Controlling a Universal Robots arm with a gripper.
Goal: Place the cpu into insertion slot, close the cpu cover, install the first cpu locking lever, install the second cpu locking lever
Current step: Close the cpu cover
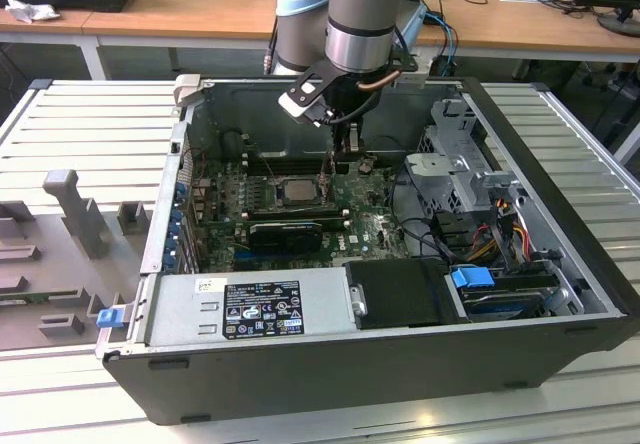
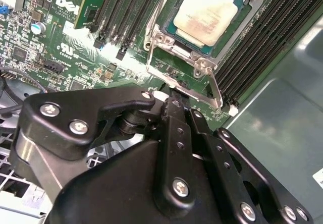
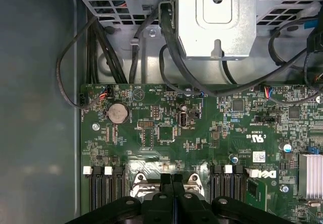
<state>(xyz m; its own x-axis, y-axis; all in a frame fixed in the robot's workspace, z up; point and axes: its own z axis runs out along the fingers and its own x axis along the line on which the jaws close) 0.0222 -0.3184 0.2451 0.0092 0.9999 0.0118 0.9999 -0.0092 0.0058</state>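
Fingers (image 3: 165,196) press together in the first wrist view, with only a thin seam between them and nothing seen in it, and their tips hang over the motherboard (image 3: 151,148). In the second wrist view the gripper (image 2: 172,102) stands just beside the near rim of the insertion slot (image 2: 181,50). The cpu (image 2: 208,9) is seated in that slot, straight ahead of the tips. The silvery open cpu cover stands crosswise along the near rim; whether the tips touch it I cannot tell. Memory slots (image 2: 262,37) flank the socket closely, so sideways room looks tight. In the exterior view the cpu lies toward the exterior view's left of the gripper, well inside the computer case (image 1: 400,364).
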